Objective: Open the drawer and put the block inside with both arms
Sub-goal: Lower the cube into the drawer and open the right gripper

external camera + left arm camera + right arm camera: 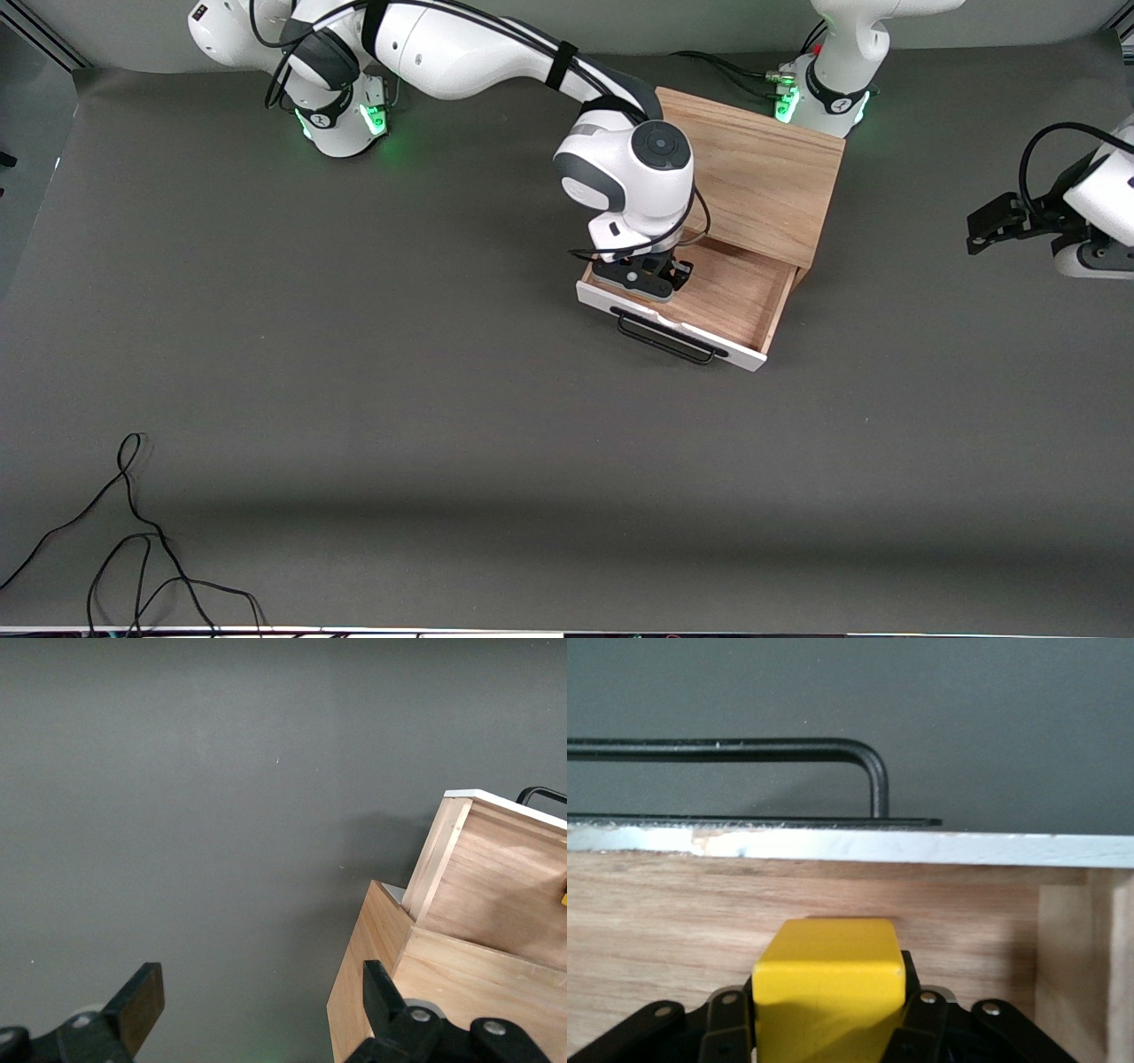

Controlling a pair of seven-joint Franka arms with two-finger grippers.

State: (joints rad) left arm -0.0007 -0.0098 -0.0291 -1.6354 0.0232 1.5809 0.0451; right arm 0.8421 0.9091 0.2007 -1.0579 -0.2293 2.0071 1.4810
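Note:
The drawer (735, 297) stands pulled out of the light oak box (762, 177), its white front panel and black handle (669, 339) facing the front camera. My right gripper (651, 279) is down inside the drawer, shut on the yellow block (829, 983). In the right wrist view the block sits just above the wooden drawer floor, close to the front panel (921, 846) and handle (744, 749). The gripper hides the block in the front view. My left gripper (997, 221) waits open over the table toward the left arm's end, beside the box (505, 877); its fingers (142, 1001) hold nothing.
Loose black cables (133, 540) lie on the grey mat near the front camera, toward the right arm's end. The right arm's forearm (496, 53) stretches over the mat to the box. Both green-lit bases (345, 120) stand along the table's back edge.

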